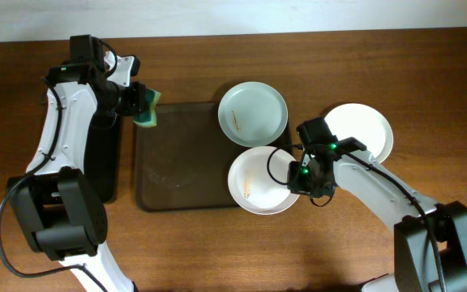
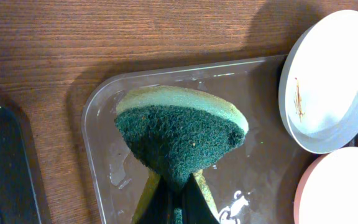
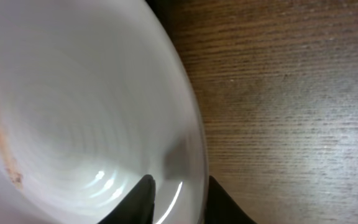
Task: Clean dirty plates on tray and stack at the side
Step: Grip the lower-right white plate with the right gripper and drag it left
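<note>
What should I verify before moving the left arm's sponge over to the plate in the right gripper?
1. Grip of left gripper on sponge: ok.
2. Placement of right gripper astride near plate rim, one finger inside, one outside: ok.
3. Cleanliness of near plate: not ok, orange streak shows.
4. Cleanliness of far plate: not ok, also streaked.
5. Path across brown tray from sponge to near plate: ok, bare.
6. Cleanliness of third plate: cannot tell, partly covered from above.
</note>
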